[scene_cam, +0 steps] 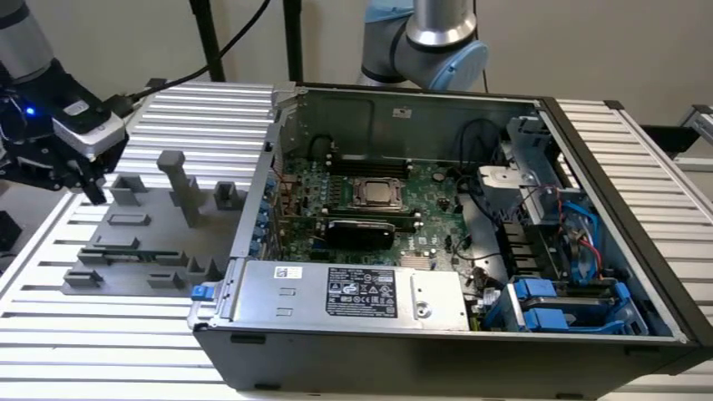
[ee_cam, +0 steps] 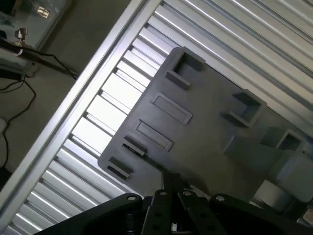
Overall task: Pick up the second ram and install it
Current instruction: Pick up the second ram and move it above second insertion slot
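My gripper [scene_cam: 89, 185] hangs over the far left part of the grey fixture plate [scene_cam: 150, 251], at the exterior view's left. In the wrist view its fingers [ee_cam: 168, 182] meet in one dark tip above the plate's [ee_cam: 205, 142] edge, with nothing green between them. A slim dark strip [scene_cam: 134, 250] stands on edge in a long slot near the plate's front; it may be the second ram, but I cannot tell. The green motherboard [scene_cam: 429, 188] with its silver processor [scene_cam: 378, 193] lies inside the open computer case [scene_cam: 446, 334].
One tall grey post [scene_cam: 180, 188] and small blocks [scene_cam: 229, 196] rise from the fixture plate just right of the gripper. The case wall [scene_cam: 262, 192] stands beside the plate. Ribbed aluminium table slats [scene_cam: 206, 109] surround both. Cables and blue drive bays [scene_cam: 563, 305] fill the case's right side.
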Controlling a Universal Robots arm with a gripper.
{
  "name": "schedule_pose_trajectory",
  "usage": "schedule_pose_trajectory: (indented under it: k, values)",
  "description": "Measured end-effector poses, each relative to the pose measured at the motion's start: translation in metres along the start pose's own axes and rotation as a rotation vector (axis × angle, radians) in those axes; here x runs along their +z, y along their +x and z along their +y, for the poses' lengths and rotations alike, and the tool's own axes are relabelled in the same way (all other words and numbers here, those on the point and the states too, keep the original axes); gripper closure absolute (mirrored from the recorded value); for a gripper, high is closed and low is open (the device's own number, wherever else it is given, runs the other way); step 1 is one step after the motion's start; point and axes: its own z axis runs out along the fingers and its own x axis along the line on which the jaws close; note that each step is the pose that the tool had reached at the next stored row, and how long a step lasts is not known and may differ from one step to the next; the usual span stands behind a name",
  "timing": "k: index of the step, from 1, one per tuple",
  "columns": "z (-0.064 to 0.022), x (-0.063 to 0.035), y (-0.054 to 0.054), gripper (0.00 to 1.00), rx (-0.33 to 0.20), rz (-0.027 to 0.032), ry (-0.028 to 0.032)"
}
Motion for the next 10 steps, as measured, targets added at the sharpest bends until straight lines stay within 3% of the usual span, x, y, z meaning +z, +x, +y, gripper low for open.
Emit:
schedule_pose_trajectory:
  k: [10]
  values:
    - [-0.0002,0.0058,0.0,1.0,-0.183,0.003,0.0069]
